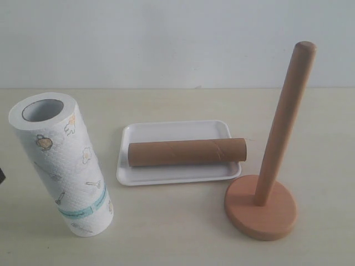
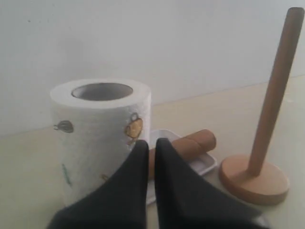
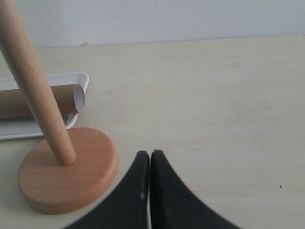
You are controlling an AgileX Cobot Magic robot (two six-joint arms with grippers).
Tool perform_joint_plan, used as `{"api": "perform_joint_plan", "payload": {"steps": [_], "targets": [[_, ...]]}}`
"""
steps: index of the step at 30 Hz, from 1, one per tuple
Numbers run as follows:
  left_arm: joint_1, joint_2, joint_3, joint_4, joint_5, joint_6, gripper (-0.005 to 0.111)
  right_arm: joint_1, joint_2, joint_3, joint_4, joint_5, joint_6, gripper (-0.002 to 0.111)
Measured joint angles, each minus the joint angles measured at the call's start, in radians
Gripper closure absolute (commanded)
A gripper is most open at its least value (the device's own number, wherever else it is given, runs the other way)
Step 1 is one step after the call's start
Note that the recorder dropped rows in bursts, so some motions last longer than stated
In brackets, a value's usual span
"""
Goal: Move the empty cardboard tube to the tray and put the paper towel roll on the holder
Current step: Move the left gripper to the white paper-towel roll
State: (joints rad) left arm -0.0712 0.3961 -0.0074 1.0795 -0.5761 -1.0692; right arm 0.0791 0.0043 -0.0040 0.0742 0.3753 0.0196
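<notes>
The brown cardboard tube [image 1: 187, 152] lies lengthwise in the white tray [image 1: 166, 130] at the table's middle. It also shows as the tube [image 2: 193, 145] and the tube [image 3: 28, 101]. The printed paper towel roll [image 1: 62, 165] stands upright at the left, its hollow core facing up. The wooden holder [image 1: 265, 195] stands bare at the right, post up. My left gripper [image 2: 151, 143] is shut and empty, close beside the roll [image 2: 95, 138]. My right gripper [image 3: 149, 155] is shut and empty, over bare table beside the holder's base [image 3: 66, 169]. Only my left gripper's tip shows in the exterior view.
A plain pale wall runs along the table's far edge. The dark tip of my left gripper shows at the exterior view's left border. Light wooden tabletop [image 3: 214, 105] stretches beyond the holder on the right.
</notes>
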Motion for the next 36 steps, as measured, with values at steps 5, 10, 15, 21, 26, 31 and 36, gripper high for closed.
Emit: {"api": "perform_joint_plan", "payload": {"steps": [5, 10, 15, 21, 26, 31, 36], "targets": [[0.0, -0.008, 0.002, 0.129, 0.0, -0.179, 0.048, 0.0, 0.0, 0.0, 0.0, 0.0, 0.0, 0.108], [0.0, -0.008, 0.002, 0.126, 0.006, -0.244, 0.001, 0.0, 0.0, 0.0, 0.0, 0.0, 0.0, 0.108], [0.0, -0.008, 0.002, 0.072, 0.012, -0.256, -0.003, 0.0, 0.0, 0.0, 0.0, 0.0, 0.0, 0.108], [0.0, -0.008, 0.002, 0.068, 0.003, -0.243, -0.003, 0.0, 0.0, 0.0, 0.0, 0.0, 0.0, 0.108], [0.0, -0.008, 0.002, 0.07, 0.063, -0.172, -0.003, 0.0, 0.0, 0.0, 0.0, 0.0, 0.0, 0.108], [0.0, -0.008, 0.002, 0.072, 0.093, -0.148, -0.003, 0.0, 0.0, 0.0, 0.0, 0.0, 0.0, 0.108], [0.0, 0.012, 0.002, 0.072, 0.068, -0.115, -0.003, 0.0, 0.0, 0.0, 0.0, 0.0, 0.0, 0.108]]}}
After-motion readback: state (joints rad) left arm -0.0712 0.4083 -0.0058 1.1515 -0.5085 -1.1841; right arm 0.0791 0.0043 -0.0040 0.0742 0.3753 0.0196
